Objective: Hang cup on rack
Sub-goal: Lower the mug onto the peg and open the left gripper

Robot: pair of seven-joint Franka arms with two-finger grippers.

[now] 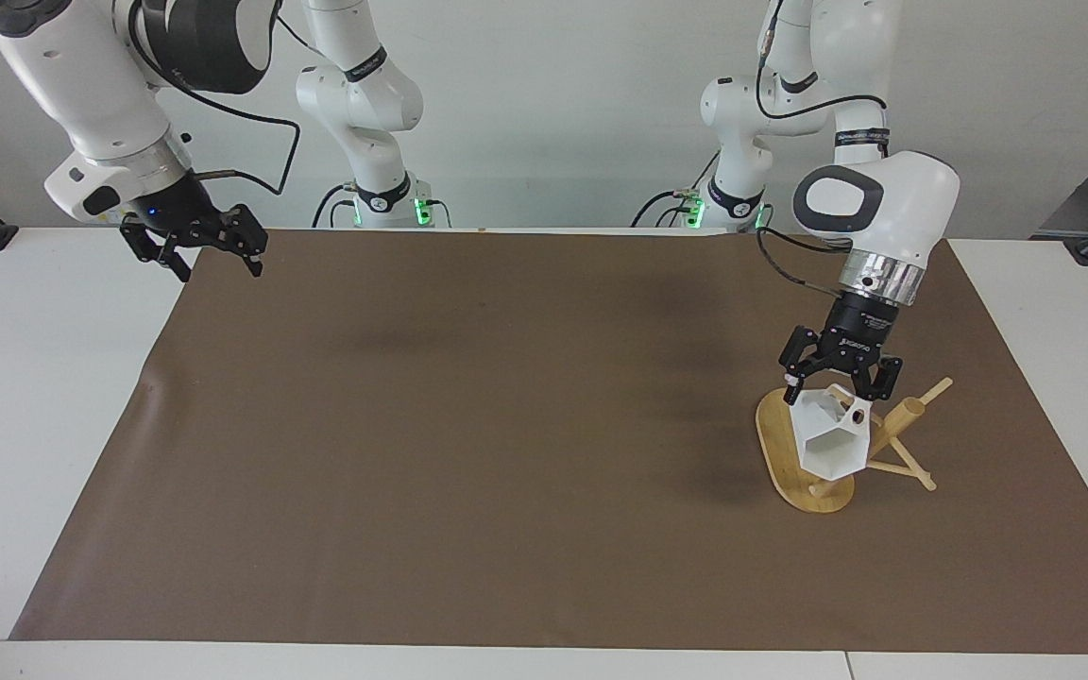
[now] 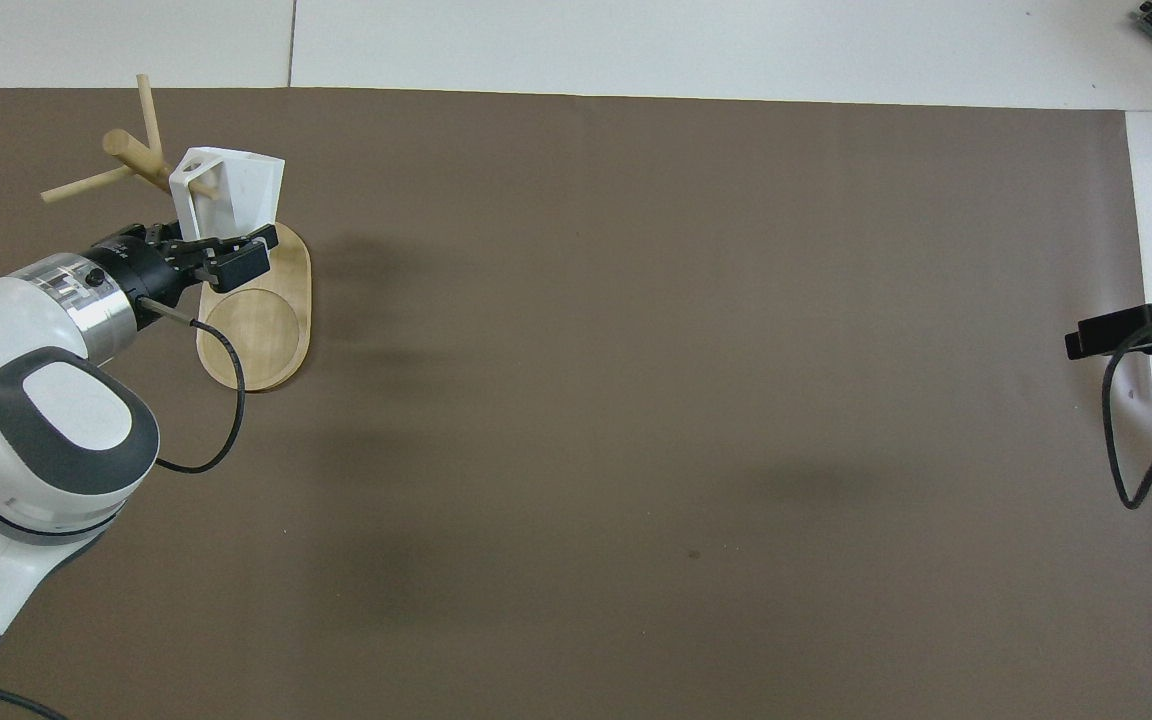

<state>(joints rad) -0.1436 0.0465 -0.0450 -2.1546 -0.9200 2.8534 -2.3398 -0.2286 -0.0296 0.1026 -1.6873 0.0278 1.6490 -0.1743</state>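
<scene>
cup (image 1: 825,436): on rack (image 1: 801,472) peg through handle hole, it seems; left gripper (image 1: 840,385) just above it, fingers spread, released. advice: lift straight up, avoid nudging cup. right gripper (image 1: 213,255): open, waiting over table's edge

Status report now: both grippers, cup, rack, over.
Left gripper open above cup. Cup hangs on rack peg. Right gripper open, waiting. Nothing in the way.

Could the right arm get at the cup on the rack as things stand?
Probably not: the right gripper waits at the other end of the table, and the left gripper, open, sits right over the cup hanging on the rack.
</scene>
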